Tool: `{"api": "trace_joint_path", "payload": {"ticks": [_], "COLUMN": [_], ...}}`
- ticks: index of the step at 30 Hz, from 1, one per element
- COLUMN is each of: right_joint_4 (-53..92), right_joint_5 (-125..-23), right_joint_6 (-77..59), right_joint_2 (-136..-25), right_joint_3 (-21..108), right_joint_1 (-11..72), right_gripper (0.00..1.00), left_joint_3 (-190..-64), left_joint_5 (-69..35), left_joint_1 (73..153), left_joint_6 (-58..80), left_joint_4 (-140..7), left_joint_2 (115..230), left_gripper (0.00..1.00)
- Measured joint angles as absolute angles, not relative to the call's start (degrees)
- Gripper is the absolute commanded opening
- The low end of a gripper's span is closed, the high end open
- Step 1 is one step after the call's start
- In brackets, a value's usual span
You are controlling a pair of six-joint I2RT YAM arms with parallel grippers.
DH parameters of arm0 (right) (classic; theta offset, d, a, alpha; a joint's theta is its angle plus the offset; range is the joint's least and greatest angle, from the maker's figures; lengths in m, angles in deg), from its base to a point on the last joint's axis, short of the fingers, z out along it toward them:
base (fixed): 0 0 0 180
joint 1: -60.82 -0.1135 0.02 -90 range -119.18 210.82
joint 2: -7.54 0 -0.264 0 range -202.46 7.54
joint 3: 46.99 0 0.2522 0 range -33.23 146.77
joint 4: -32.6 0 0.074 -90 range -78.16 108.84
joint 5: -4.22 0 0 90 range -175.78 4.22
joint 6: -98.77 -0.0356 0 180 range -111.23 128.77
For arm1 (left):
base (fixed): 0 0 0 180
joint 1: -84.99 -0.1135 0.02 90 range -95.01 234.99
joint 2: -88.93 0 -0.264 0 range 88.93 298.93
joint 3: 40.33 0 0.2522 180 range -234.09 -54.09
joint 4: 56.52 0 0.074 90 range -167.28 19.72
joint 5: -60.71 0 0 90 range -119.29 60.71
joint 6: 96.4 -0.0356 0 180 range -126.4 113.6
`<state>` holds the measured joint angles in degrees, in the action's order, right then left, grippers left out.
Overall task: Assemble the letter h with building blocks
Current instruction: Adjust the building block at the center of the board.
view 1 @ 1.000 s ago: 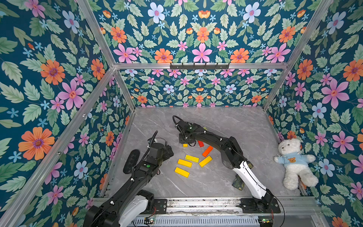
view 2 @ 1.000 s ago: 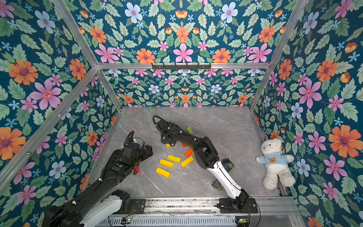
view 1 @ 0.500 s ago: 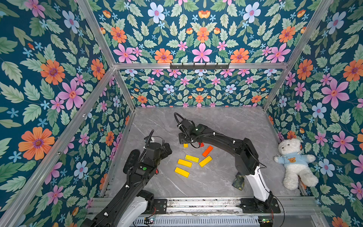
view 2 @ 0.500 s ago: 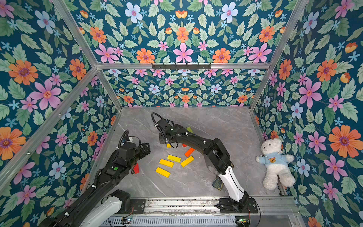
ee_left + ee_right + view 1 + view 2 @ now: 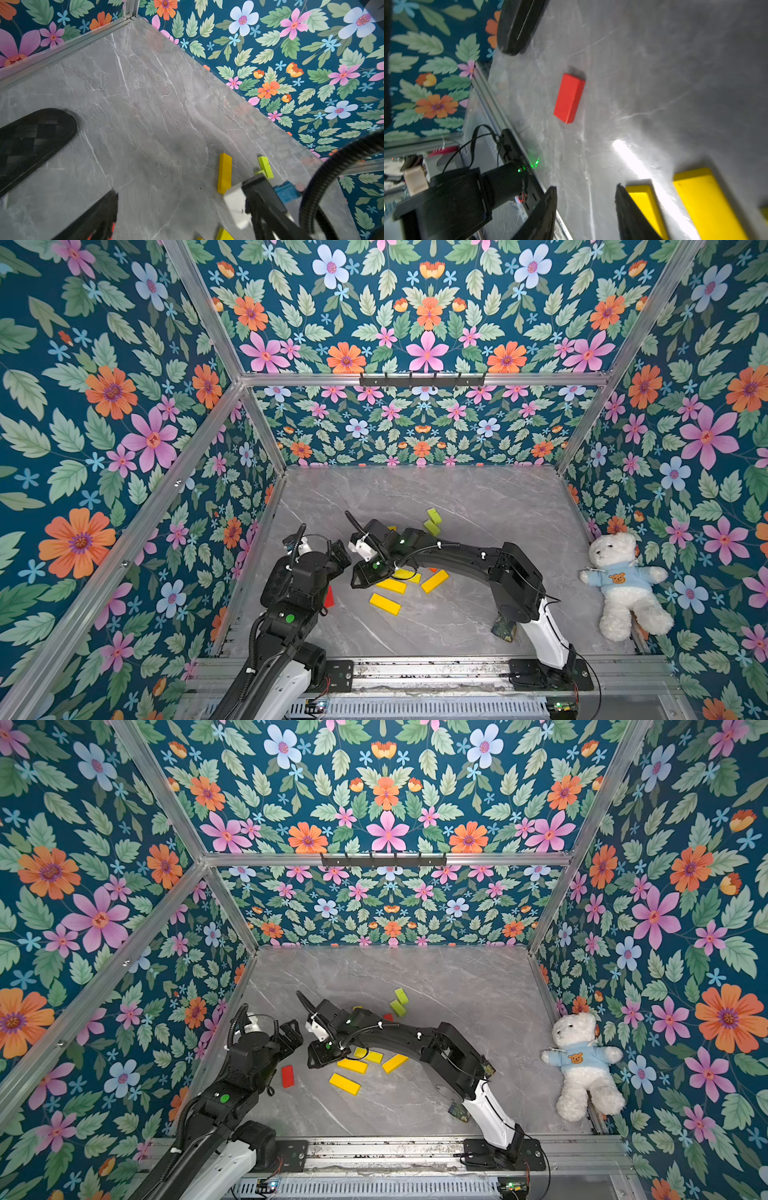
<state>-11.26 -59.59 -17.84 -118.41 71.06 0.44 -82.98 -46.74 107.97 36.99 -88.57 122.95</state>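
Both arms are running black upper links over white lower shells: left arm, right arm. Ribbed black hose is looping at the wrist, green light is glowing, black base plate is sitting bolted down.

Grey, white-veined marble tabletop; teal wall panels patterned with pink and orange flowers. Long glossy yellow bars, a short red block, short lime-green blocks. White plush teddy bear, pale-blue shirt.
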Motion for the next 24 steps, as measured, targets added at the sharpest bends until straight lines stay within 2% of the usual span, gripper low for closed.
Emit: {"api": "trace_joint_path", "payload": {"ticks": [8,15,20,24], "right_joint_4": [-15.8,-19.0,-17.6,-16.2], "right_joint_5": [-56.9,-64.9,-69.4,-71.5], "right_joint_6": [-16.1,-15.5,-16.2,-16.2], "right_joint_2": [-122.3,-121.6,-116.3,-113.9], "right_joint_3": [70.2,67.7,60.3,57.8], "right_joint_1": [-0.7,-0.5,0.2,1.0], "right_gripper": [0.46,0.44,0.51,0.51], "left_joint_3": [-83.2,-82.8,-80.2,-78.8], "left_joint_5": [-47.1,-46.2,-42.8,-40.8], "left_joint_1": [108.0,108.0,108.0,108.0], "left_joint_6": [37.0,37.2,37.1,37.2], "left_joint_4": [-90.0,-89.8,-88.3,-87.0], "left_joint_2": [123.6,123.7,125.7,127.2], "left_gripper": [1.0,1.0,1.0,1.0]}}
